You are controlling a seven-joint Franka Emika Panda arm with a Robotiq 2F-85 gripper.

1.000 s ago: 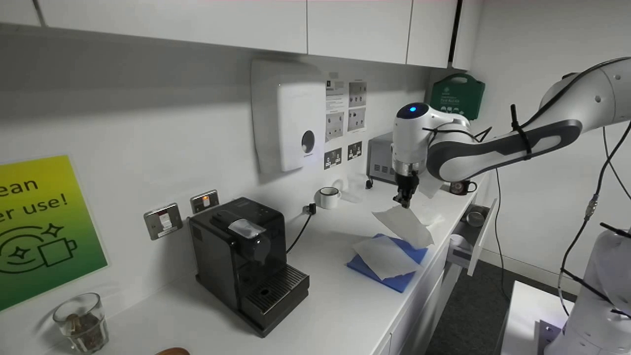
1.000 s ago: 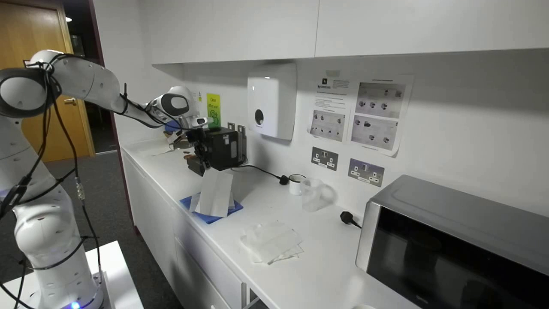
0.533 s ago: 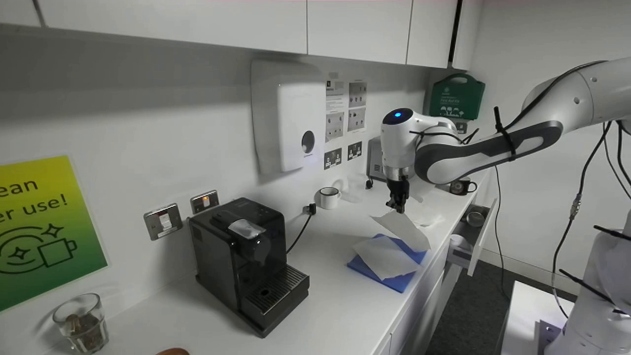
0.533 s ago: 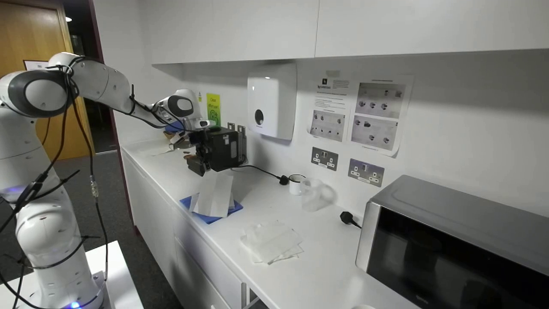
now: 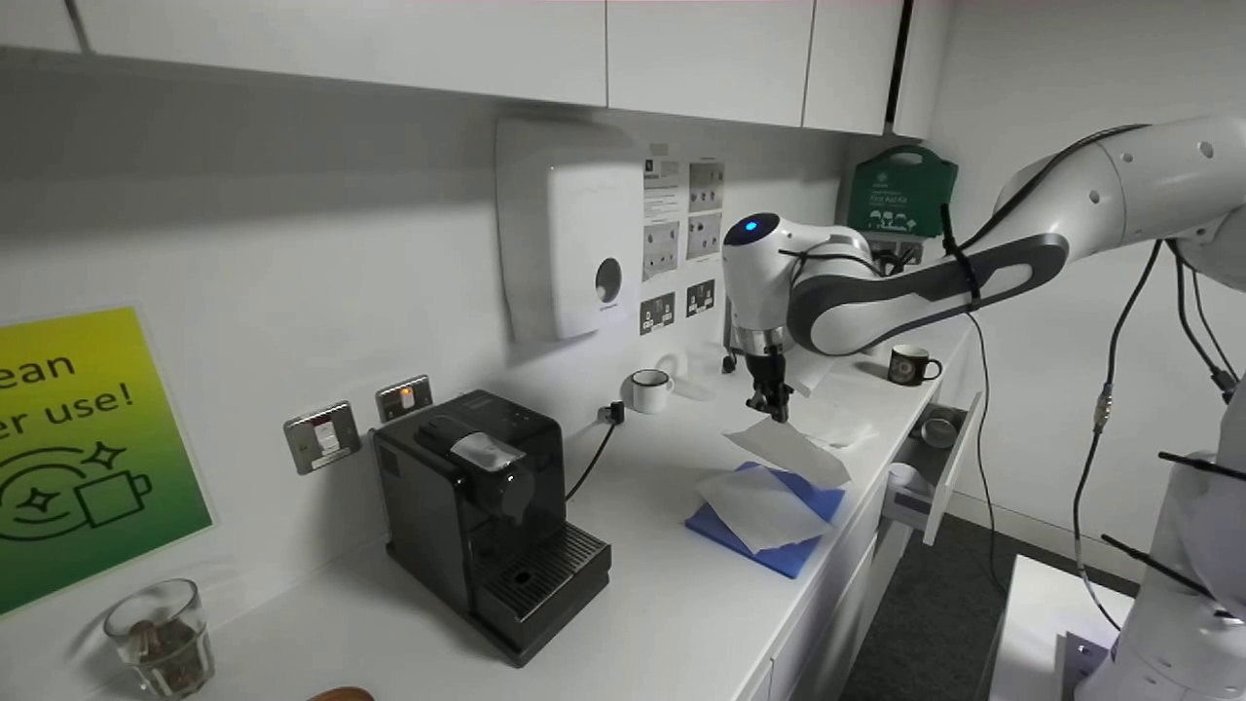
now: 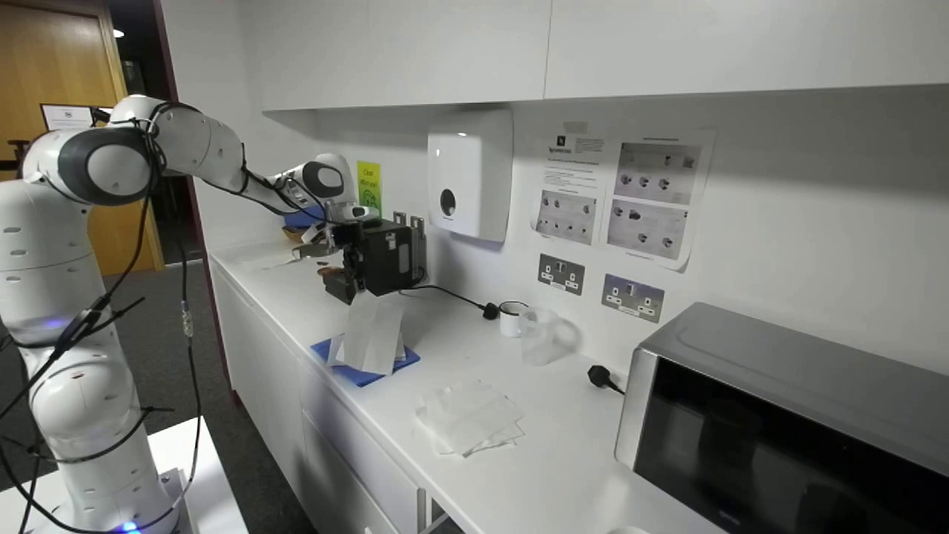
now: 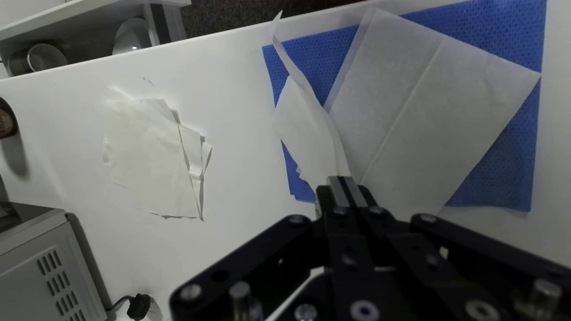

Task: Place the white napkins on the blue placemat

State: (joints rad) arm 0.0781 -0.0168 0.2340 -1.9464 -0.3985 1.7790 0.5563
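White wall cabinets [image 5: 341, 49] run above a long white counter [image 5: 672, 613]; I call its front edge twelve o'clock, as the wrist view has it. The lone arm [image 5: 1158, 185] reaches in from that side, and I count the dial from its end. The microwave [image 6: 778, 423] stands round at about eight, the black coffee machine [image 5: 477, 506] at about four.

The blue placemat [image 7: 508, 165] lies flat at one o'clock, near, its long axis roughly nine to three, along the counter's edge. At least one napkin [image 7: 428, 111] lies skewed on it. A loose pile of napkins [image 7: 151, 151] sits at nine, apart from the mat.

The held napkin [image 7: 308, 133] hangs from the gripper [image 7: 342, 183], whose jaws are pressed together on its edge. It slopes toward eleven, over the mat's nine-o'clock end; whether its lower edge touches down I cannot tell.

To my eye the coming move turns on that slant: mat's middle at one, sheet trailing to eleven. Let go here, it might settle partly off the blue; a small shift toward three, then lowering and release, seems called for.
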